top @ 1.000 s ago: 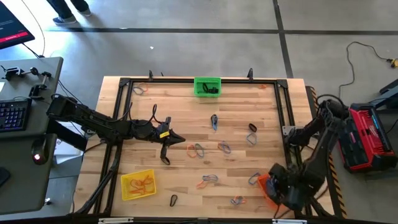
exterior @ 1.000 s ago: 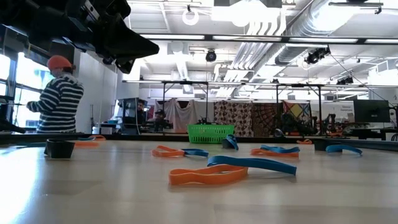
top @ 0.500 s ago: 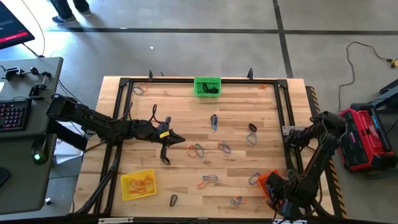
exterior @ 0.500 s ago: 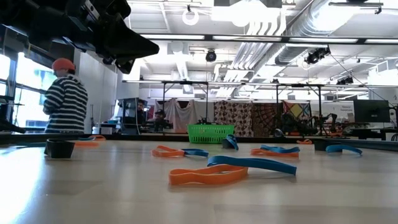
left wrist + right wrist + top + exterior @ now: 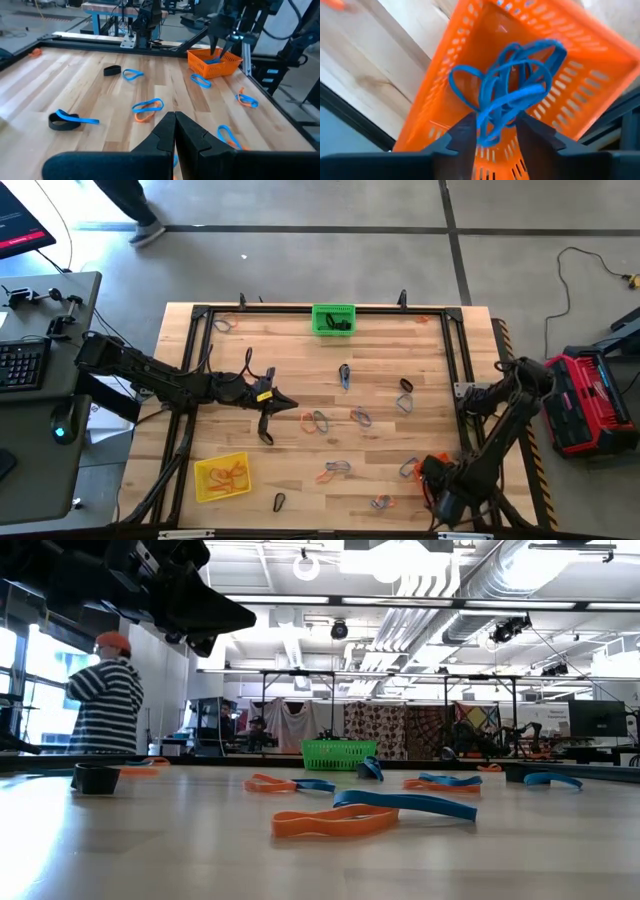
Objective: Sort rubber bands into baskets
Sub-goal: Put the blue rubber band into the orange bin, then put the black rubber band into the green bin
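Note:
My right gripper (image 5: 496, 120) points down over the orange basket (image 5: 470, 55) at the table's near right corner (image 5: 428, 472). Its fingers stand apart. A tangle of blue rubber bands (image 5: 512, 75) lies in the basket, and one strand reaches up between the fingers. My left gripper (image 5: 175, 116) is shut and bare, above the table's left middle (image 5: 290, 402). The green basket (image 5: 333, 319) stands at the far edge. The yellow basket (image 5: 222, 477), near left, holds orange bands. Loose orange, blue and black bands (image 5: 335, 470) lie flat on the wood. My right gripper stands over the blue bands with its fingers pointing down. The lowest strand (image 5: 487, 127) passes between the two fingers (image 5: 465, 135). I cannot tell whether it touches them. The rest of the tangle rests on the basket's floor.
A dark metal frame (image 5: 455, 380) runs round the table's edges. Bands lie spread between the arms (image 5: 148, 106), and a black one sits near my left gripper (image 5: 64, 121). A person (image 5: 105, 695) stands beyond the table. A red device (image 5: 590, 395) sits off the right side.
My right gripper has sunk toward the orange basket and drifted a little toward the table's near edge, covering more of the basket in the high view. The person behind the table has turned and shifted.

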Robot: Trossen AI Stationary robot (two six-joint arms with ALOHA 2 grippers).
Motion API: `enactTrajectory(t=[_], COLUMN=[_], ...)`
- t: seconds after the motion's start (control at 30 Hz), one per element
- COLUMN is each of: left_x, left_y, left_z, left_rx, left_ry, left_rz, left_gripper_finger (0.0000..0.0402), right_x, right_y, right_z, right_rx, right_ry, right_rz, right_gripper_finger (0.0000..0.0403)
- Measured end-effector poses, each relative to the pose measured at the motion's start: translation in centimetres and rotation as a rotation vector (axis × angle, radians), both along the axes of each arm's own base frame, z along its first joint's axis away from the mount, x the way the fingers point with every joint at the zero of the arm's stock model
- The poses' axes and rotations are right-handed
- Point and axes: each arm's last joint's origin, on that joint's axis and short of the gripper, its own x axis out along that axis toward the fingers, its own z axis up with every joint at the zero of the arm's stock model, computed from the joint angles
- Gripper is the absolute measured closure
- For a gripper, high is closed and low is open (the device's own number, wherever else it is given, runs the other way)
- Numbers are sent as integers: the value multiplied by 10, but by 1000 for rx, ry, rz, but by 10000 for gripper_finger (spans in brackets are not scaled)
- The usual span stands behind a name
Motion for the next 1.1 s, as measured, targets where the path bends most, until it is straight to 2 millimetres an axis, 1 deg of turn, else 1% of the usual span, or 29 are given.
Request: enactTrajectory(t=[0.1, 0.27, 0.37, 0.47, 0.6, 0.73, 0.87, 1.0, 1.1], left_x=[1, 2, 2, 2, -5, -14, -19, -19, -19], left_y=[3, 7, 6, 6, 6, 7, 8, 8, 8], left_z=[1, 3, 6, 9, 5, -2, -9, -10, -10], left_rx=[22, 17, 35, 40, 39, 18, 3, -8, -7], left_ry=[-11, -36, -61, -95, -170, -221, -206, -198, -198], left_rz=[7, -1, -27, -34, -40, -40, -33, -28, -28], left_gripper_finger=[401, 401, 401, 401, 401, 401, 401, 401, 401], right_x=[3, 4, 7, 13, 25, 37, 51, 62, 70], right_y=[-8, -24, -40, -60, -92, -130, -166, -201, -226], right_z=[10, 33, 45, 54, 62, 69, 73, 73, 72], right_rx=[15, -20, -74, -153, -302, -397, -417, -394, -366], right_ry=[-23, -195, -281, -325, -336, -287, -235, -165, -150], right_rz=[4, 19, 16, 13, 14, -36, -48, -49, -52], right_gripper_finger=[261, 257, 257, 257, 257, 256, 256, 256, 256])
